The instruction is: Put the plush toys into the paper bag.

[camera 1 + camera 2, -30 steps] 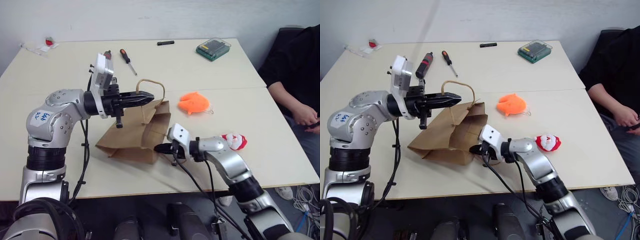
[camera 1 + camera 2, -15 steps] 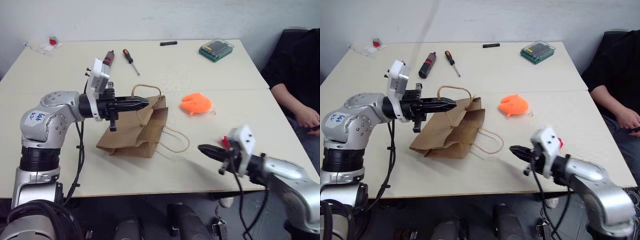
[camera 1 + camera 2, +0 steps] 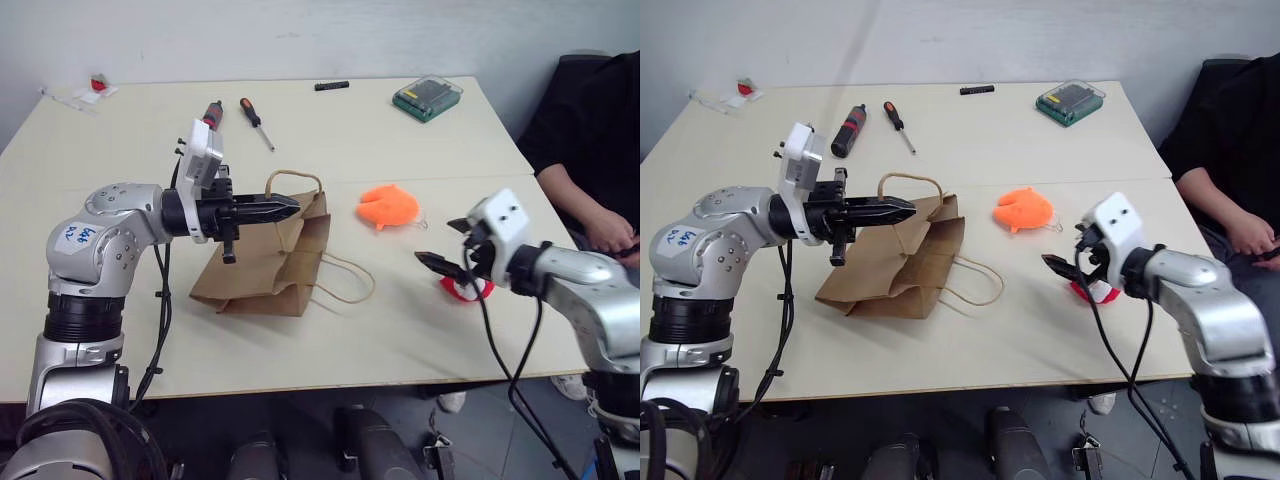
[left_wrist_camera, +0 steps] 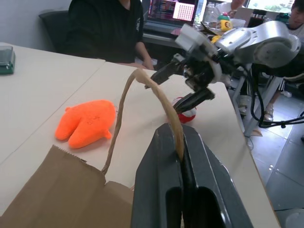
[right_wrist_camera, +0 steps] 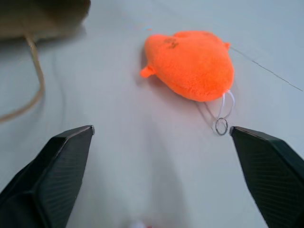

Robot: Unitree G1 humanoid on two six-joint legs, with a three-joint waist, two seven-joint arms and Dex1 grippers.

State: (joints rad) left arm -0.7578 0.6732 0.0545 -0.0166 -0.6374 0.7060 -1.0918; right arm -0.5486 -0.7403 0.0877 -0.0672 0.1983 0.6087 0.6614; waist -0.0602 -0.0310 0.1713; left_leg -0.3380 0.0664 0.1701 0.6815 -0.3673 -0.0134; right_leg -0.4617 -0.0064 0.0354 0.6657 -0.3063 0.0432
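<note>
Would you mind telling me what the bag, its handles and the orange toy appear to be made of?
The paper bag looks like matte brown kraft paper: it creases sharply and lies partly flattened. Its handles seem to be twisted tan paper cord, judging by the stiff loop pinched in the left claw. The orange toy appears to be soft plush with a fuzzy surface, with a thin white loop and small ring.

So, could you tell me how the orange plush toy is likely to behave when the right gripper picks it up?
The orange plush toy looks soft and lobed, so it will probably squash between the fingers rather than slip. It lies flat on the table, so rolling seems unlikely. Its thin white loop may dangle and could snag.
</note>
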